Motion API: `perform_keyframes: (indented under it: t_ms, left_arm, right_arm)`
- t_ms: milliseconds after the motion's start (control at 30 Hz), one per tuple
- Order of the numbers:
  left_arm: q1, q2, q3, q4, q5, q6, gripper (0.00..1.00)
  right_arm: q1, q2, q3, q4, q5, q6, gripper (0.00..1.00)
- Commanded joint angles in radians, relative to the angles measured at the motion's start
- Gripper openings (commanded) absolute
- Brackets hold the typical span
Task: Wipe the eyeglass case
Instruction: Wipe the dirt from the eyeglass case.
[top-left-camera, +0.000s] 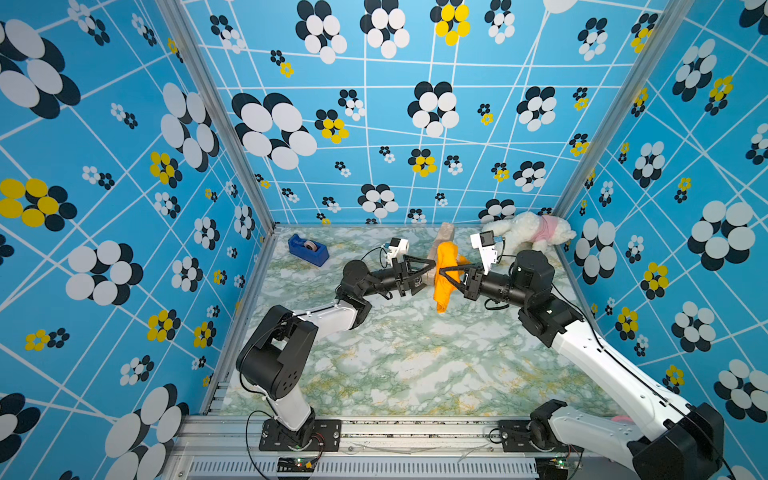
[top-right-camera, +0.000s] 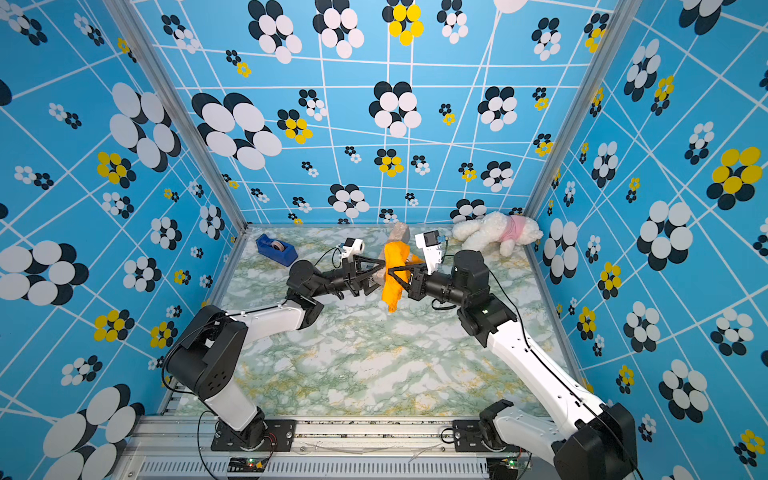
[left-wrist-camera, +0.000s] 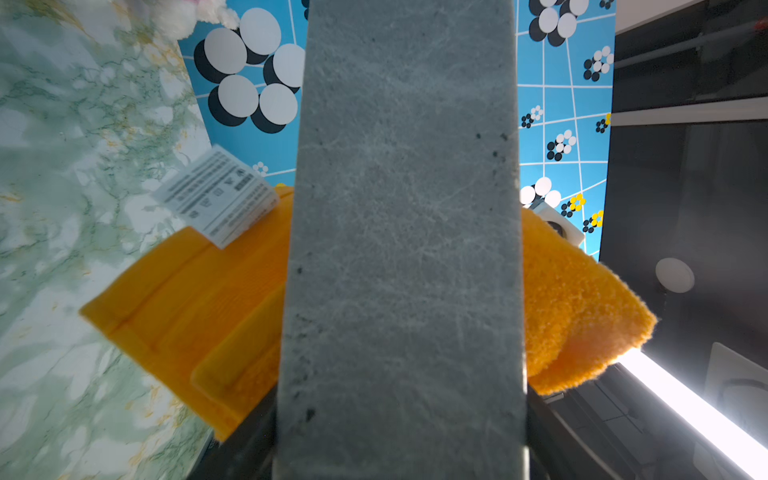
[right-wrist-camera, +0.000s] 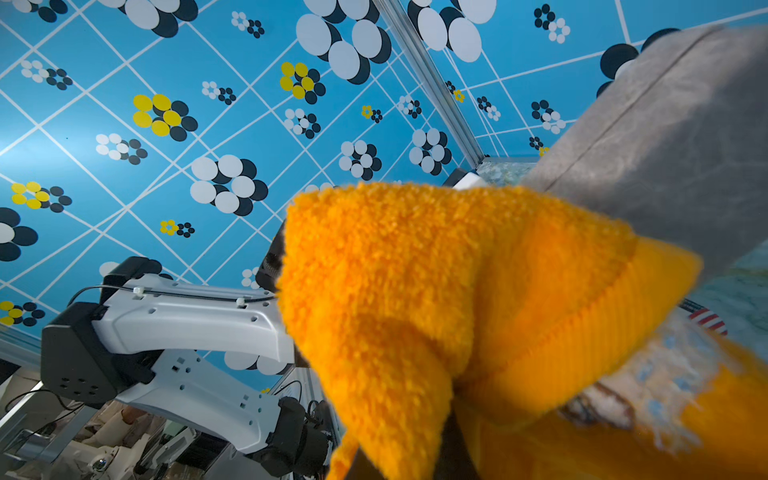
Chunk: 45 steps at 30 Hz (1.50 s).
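Observation:
The grey eyeglass case (top-left-camera: 444, 235) (top-right-camera: 398, 233) is held up above the table, standing on end and tilted. My left gripper (top-left-camera: 430, 269) (top-right-camera: 380, 270) is shut on its lower end. In the left wrist view the case (left-wrist-camera: 399, 249) fills the middle, with the jaws dark on either side of it. An orange cloth (top-left-camera: 446, 275) (top-right-camera: 394, 277) hangs against the case's right side, with my right gripper (top-left-camera: 442, 272) (top-right-camera: 390, 272) shut on it. In the right wrist view the cloth (right-wrist-camera: 415, 291) hides the jaws and lies against the case (right-wrist-camera: 673, 137). A white label (left-wrist-camera: 216, 195) shows on the cloth (left-wrist-camera: 187, 299).
A blue tape dispenser (top-left-camera: 308, 248) (top-right-camera: 276, 248) sits at the back left of the marble table (top-left-camera: 395, 365). A white plush toy (top-left-camera: 528, 232) (top-right-camera: 494, 232) lies in the back right corner. Patterned blue walls close three sides.

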<state>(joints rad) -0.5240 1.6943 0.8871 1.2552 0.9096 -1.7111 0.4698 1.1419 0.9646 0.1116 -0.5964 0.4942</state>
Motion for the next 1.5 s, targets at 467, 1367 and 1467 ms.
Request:
perform_keyframes:
  t_ms: [467,1367,1467]
  left_arm:
    - [-0.078,-0.045,-0.001,0.142,0.118,-0.032,0.00]
    - [-0.078,-0.056,0.016,0.143,0.143,-0.067,0.00]
    - [-0.076,-0.056,0.022,0.143,0.152,-0.066,0.00]
  right_arm:
    - [-0.151,0.047,0.122,-0.074,-0.032,-0.102,0.00]
    - [-0.175,0.110,0.283,-0.197,-0.128,-0.223,0.00]
    - [-0.175,0.069,0.200,-0.185,-0.142,-0.211,0.00]
